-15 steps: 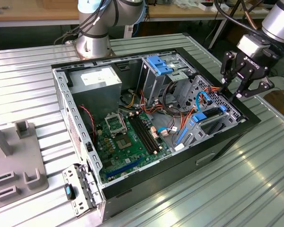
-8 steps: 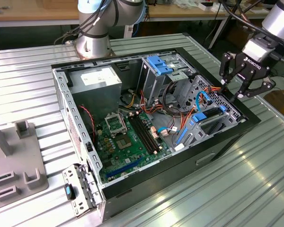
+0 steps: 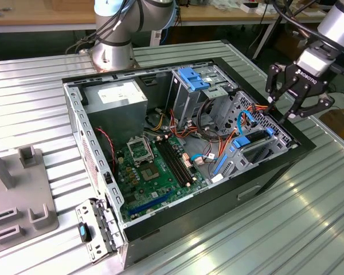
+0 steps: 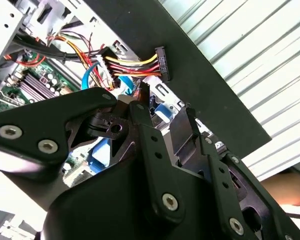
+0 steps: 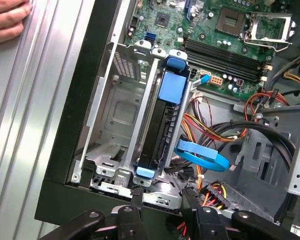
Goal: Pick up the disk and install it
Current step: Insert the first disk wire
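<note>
Black two-finger gripper (image 3: 282, 110): jaws partly open, empty, above open black computer case (image 3: 258, 183). Blue-railed grey metal disk (image 5: 156, 135): seated in steel cage (image 5: 115, 112).

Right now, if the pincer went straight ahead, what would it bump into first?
Probably the case rim beside the metal cage, near the disk's blue end tab; the open pincer points there, though depth is unclear.

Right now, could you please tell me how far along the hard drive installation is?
Done, apparently: the grey hard drive in its blue plastic rail frame stands on edge inside the metal drive cage. In hand: nothing; the black gripper hangs open just above the case rim beside that cage. Left: whether the drive is latched or cabled, I cannot tell.
</note>
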### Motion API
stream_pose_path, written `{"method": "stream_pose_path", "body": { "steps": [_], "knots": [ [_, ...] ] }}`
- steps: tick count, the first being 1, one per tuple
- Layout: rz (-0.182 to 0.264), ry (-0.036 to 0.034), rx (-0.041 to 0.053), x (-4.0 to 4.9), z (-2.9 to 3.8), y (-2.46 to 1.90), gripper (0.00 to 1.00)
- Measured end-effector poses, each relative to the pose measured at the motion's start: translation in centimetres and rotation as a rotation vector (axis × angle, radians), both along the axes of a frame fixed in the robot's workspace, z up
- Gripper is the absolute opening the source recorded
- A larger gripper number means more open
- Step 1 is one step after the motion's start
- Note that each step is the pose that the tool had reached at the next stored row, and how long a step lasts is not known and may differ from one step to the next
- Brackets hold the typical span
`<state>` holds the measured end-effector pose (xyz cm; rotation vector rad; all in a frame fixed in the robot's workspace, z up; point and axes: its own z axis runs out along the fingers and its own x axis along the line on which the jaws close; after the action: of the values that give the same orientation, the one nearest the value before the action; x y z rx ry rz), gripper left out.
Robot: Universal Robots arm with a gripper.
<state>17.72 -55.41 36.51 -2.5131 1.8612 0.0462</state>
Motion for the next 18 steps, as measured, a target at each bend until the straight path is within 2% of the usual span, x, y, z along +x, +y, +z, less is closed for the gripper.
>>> {"method": "stream_pose_path", "body": {
  "steps": [4,6,11,12,15,18],
  "knots": [
    [0.030,0.0000,0.0006,0.95,0.00,0.04,0.44],
    [0.039,0.0000,0.0009,1.01,-0.01,0.47,0.44],
    [0.040,0.0000,0.0007,1.01,0.00,0.49,0.44],
    [0.040,0.0000,0.0007,1.01,0.00,0.49,0.30],
    [0.040,0.0000,0.0008,1.01,0.00,0.49,0.11],
    [0.040,0.0000,0.0007,1.01,0.00,0.49,0.11]
  ]
}}
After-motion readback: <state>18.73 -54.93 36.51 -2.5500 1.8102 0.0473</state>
